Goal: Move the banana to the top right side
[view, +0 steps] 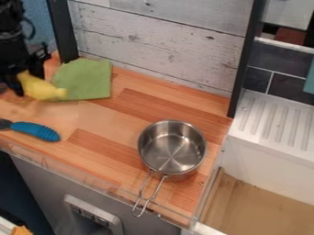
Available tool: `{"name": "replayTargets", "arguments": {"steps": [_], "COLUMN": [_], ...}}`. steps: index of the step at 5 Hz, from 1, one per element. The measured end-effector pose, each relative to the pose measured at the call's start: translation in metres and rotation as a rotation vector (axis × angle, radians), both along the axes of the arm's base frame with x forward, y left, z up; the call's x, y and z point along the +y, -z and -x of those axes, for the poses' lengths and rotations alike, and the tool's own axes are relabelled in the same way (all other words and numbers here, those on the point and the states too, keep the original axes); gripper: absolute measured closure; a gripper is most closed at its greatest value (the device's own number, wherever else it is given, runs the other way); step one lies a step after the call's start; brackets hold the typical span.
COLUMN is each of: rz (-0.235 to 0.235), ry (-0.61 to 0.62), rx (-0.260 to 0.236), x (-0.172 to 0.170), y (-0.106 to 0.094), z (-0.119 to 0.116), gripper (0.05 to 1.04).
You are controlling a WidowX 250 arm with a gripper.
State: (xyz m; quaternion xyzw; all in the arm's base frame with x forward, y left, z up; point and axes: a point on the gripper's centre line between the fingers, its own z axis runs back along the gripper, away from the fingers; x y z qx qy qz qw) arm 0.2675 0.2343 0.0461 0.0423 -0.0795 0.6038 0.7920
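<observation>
We had gripper [27, 81] clamped on one end of banana [47, 91], upper left by green cloth [87, 79]. Tbh we needed decent lift over cloth, slow carry right, no swinging, soft set-down behind pot [173, 149].

On your counter [131, 112] you have 1 banana [42, 89], 1 green cloth [86, 80], 1 metal saucepan [173, 149] with 1 wire handle [145, 202], and 1 utensil with a blue grip [36, 130], and you have 1 black gripper [26, 79] to count as well. Around these you can tally 2 dark uprights [246, 59], 1 weathered plank panel [159, 43] and 1 white ribbed drainboard [276, 120]. You also get 1 small orange thing [21, 230] and 1 teal thing [310, 79], neither of which you can identify.
</observation>
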Motion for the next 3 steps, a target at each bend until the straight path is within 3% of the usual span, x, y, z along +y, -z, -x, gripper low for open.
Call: {"name": "replayTargets", "arguments": {"steps": [1,3], "rz": [0.060,0.068], "ry": [0.035,0.031], "rx": [-0.033,-0.020], "x": [-0.026,-0.094], "y": [-0.023,-0.033], "z": [-0.016,-0.057], "gripper": [0.523,0.523]}}
